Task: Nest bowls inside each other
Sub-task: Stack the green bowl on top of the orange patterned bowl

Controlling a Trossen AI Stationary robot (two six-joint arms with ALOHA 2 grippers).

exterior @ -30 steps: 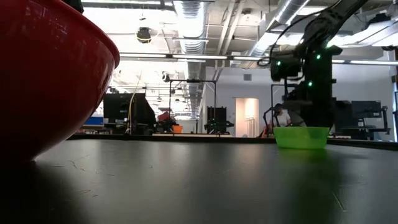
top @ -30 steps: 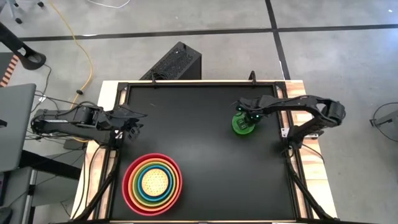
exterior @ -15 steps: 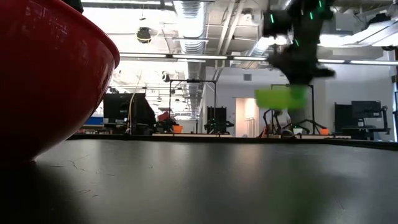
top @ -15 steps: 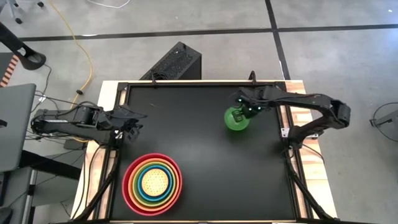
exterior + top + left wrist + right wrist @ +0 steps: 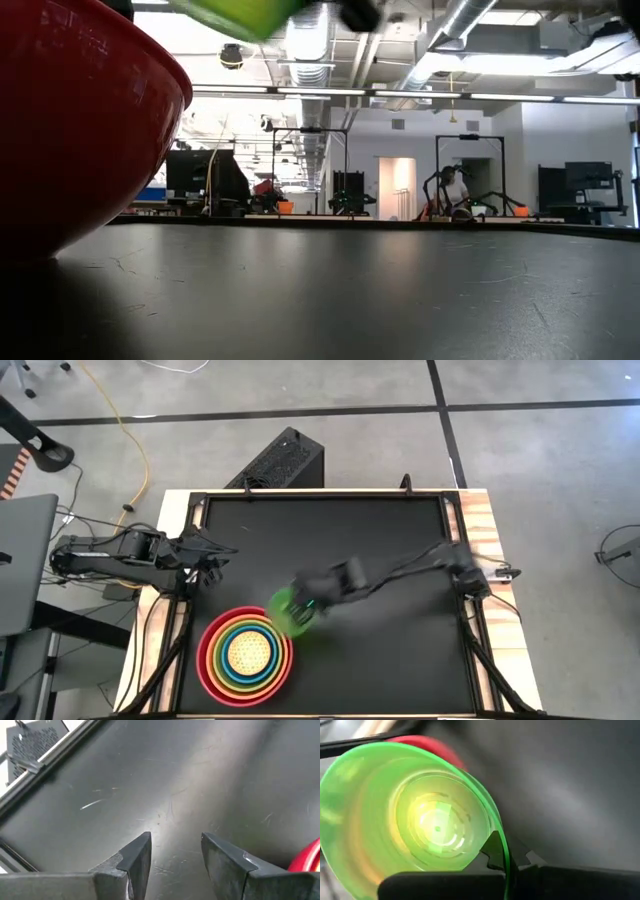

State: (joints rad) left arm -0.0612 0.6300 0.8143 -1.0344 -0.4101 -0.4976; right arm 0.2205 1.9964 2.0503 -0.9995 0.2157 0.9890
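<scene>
The smallest bright green bowl (image 5: 288, 611) hangs in the air just right of the stack, with my right gripper (image 5: 314, 603) shut on it; the low view shows it high above the table (image 5: 240, 12). The stack (image 5: 245, 652) stands near the table's front left: the red bowl (image 5: 206, 660) outermost, then orange, yellow, green and blue, with the patterned yellow bowl (image 5: 247, 651) innermost. My left gripper (image 5: 175, 847) waits open above the bare table at the left edge, nothing between its fingers. My right gripper holds the green bowl by its rim (image 5: 504, 851), one finger (image 5: 492, 851) inside the bowl and the other outside. The fingers slant down from the table's right side. The bowl is lifted clear of the table, its opening tilted toward the wrist camera.
The black tabletop (image 5: 400, 660) lies bare to the right of the stack and across the far half. A raised black frame (image 5: 320, 495) runs round the table. The red bowl's rim (image 5: 307, 860) shows beside my left gripper.
My right gripper has lifted the green bowl off the table at the far right and swept it fast toward the left and near edges, rising, until it is beside the stack. The stack and my left arm have stayed in place.
</scene>
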